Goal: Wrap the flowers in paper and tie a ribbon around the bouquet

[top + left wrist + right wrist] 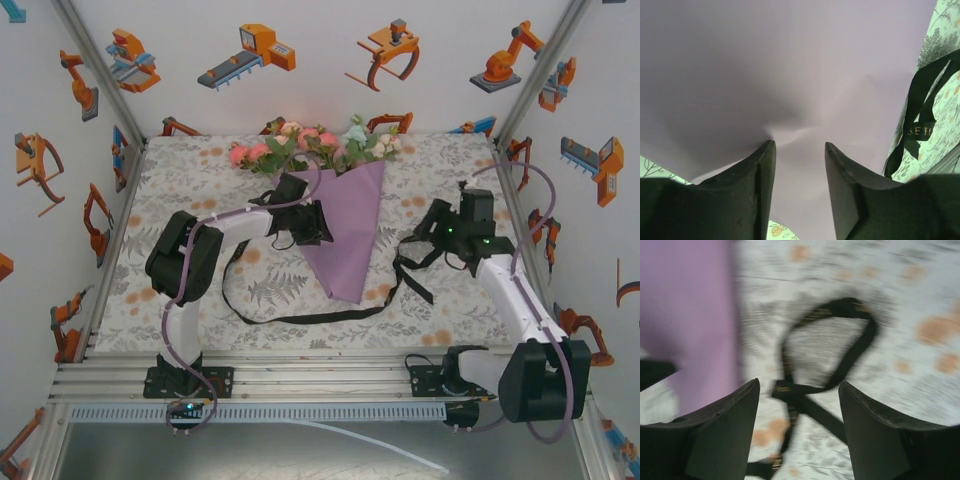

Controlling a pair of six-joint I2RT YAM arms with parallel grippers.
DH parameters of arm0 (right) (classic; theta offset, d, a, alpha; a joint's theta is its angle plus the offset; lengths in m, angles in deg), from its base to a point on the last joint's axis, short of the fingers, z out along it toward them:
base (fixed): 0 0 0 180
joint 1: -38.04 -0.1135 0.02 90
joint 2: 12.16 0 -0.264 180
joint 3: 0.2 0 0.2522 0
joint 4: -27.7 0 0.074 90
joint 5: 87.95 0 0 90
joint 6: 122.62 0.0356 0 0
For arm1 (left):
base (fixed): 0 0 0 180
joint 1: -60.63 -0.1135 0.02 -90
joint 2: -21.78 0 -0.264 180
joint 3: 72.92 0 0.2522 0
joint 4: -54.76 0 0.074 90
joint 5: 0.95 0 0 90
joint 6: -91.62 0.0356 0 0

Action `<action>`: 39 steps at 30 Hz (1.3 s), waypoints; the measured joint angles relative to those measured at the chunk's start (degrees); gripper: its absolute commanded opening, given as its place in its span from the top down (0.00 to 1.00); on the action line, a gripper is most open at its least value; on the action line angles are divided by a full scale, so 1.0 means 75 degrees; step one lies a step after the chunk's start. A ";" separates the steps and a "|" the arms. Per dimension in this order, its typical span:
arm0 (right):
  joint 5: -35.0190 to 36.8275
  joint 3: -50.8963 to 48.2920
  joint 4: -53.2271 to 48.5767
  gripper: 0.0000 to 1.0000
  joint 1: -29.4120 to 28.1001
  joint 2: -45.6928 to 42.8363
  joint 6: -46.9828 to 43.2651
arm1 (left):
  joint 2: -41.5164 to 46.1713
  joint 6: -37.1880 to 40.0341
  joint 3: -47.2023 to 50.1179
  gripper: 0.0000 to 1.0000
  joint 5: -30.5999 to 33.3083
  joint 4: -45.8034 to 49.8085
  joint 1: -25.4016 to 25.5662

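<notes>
From above, we see the bouquet (345, 225) lying on the floral tablecloth (170, 170) near the middle of the table. Its purple paper (350, 250) forms a cone that points toward the arms. The flowers (310, 145) spill out at the far end, by the back wall. The left claw (318, 225) sits on the cone's left edge. The ribbon (300, 320) trails in a long loop from the left arm's side, past the cone's tip, and up to the right claw (412, 245), which is just right of the cone.

In the left wrist view, the left claw (800, 150) has its jaws partly apart, with lilac paper (790, 75) showing across the gap and beyond the tips. A small crease sits at one fingertip. Nothing is clamped between the fingers, and we cannot tell how hard they bear on the sheet. The ribbon (920, 110), with light lettering, hangs at the right edge.

In the blurred right wrist view, the right claw (799, 390) is spread wide and holds nothing. The ribbon (830, 355) lies looped on the cloth just ahead of the fingers and crosses the gap between them. The paper (690, 315) lies to the left.
</notes>
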 measured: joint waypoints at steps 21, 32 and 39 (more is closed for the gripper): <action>-0.1798 0.0670 0.2999 0.34 -0.0959 0.4526 0.0685 | 0.0810 -0.0332 0.0009 0.42 0.0653 0.0050 -0.0458; -0.1970 0.0848 0.3646 0.41 -0.1157 0.5030 0.0950 | 0.0901 -0.0673 0.0399 0.35 0.1661 0.0842 -0.0764; -0.1976 0.0851 0.3794 0.44 -0.1265 0.5115 0.1090 | 0.0609 -0.0697 0.0350 0.39 0.1448 0.0557 -0.1064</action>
